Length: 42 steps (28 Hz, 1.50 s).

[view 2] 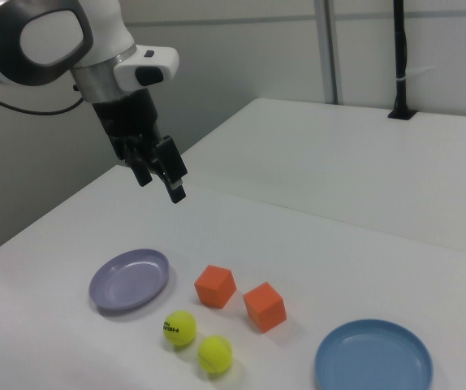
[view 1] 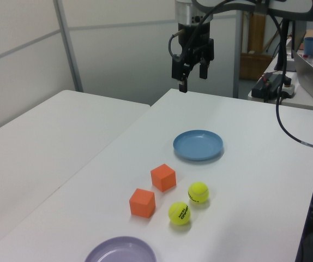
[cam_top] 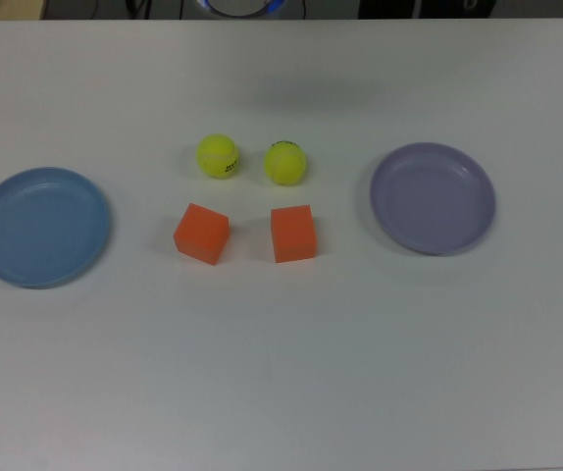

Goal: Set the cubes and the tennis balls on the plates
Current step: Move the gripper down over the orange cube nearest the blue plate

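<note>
Two orange cubes (cam_top: 201, 234) (cam_top: 293, 234) sit side by side mid-table, with two yellow-green tennis balls (cam_top: 218, 155) (cam_top: 285, 163) just behind them in the top view. An empty blue plate (cam_top: 41, 226) lies at the top view's left and an empty lavender plate (cam_top: 433, 196) at the top view's right. The same cubes (view 1: 163, 177) (view 1: 142, 202), balls (view 1: 198, 192) (view 1: 179, 213) and blue plate (view 1: 198, 145) show in the left view. My gripper (view 1: 193, 82) (view 2: 161, 190) hangs open and empty, high above the table, well away from every object. It is outside the top view.
A second white table (view 1: 36, 136) stands beside this one at the left view's left. A desk with a laptop (view 1: 312, 68), a blue cup (view 1: 309, 45) and cables sits at the left view's right. A black post (view 2: 399, 57) rises from the other table in the right view.
</note>
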Tool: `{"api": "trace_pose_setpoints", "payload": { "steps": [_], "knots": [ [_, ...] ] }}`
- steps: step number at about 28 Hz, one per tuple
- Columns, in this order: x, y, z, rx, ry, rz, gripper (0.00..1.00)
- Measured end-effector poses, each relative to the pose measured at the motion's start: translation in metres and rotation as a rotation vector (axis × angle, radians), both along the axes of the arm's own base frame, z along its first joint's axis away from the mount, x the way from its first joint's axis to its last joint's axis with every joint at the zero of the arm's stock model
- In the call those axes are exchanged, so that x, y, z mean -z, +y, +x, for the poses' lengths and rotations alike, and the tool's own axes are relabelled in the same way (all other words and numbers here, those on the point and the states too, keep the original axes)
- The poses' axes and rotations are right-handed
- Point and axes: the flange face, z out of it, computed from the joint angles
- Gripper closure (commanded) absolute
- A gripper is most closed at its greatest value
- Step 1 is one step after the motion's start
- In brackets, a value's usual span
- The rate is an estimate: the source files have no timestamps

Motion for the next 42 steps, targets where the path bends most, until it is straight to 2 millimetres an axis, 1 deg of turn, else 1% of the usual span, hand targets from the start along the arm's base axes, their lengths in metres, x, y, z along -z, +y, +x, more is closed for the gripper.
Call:
{"api": "trace_pose_setpoints", "payload": {
  "steps": [2, 3, 4, 5, 6, 7, 11, 12, 15, 16, 18, 22, 24, 26, 33, 38, 42],
  "knots": [
    [0.005, 0.0, 0.002, -0.007, 0.009, -0.001, 0.0],
    [0.011, 0.001, 0.005, -0.023, 0.022, -0.004, 0.0],
    [0.019, 0.002, 0.009, -0.036, 0.038, -0.008, 0.0],
    [0.031, 0.003, 0.017, -0.047, 0.051, -0.012, 0.0],
    [0.045, 0.005, 0.027, -0.054, 0.06, -0.016, 0.0],
    [0.066, 0.007, 0.042, -0.062, 0.067, -0.021, 0.0],
    [0.131, 0.011, 0.087, -0.077, 0.066, -0.051, 0.0],
    [0.155, 0.011, 0.101, -0.076, 0.064, -0.069, 0.0],
    [0.196, 0.012, 0.121, -0.067, 0.062, -0.118, 0.0],
    [0.214, 0.014, 0.129, -0.06, 0.061, -0.144, 0.0],
    [0.232, 0.018, 0.135, -0.054, 0.061, -0.175, 0.0],
    [0.26, 0.03, 0.14, -0.052, 0.073, -0.244, 0.0],
    [0.268, 0.033, 0.139, -0.057, 0.083, -0.27, 0.0],
    [0.277, 0.034, 0.138, -0.061, 0.092, -0.298, 0.0],
    [0.316, 0.033, 0.138, -0.066, 0.108, -0.355, 0.0],
    [0.336, 0.035, 0.14, -0.07, 0.116, -0.376, 0.0],
    [0.34, 0.039, 0.141, -0.077, 0.118, -0.377, 0.0]
  ]
}}
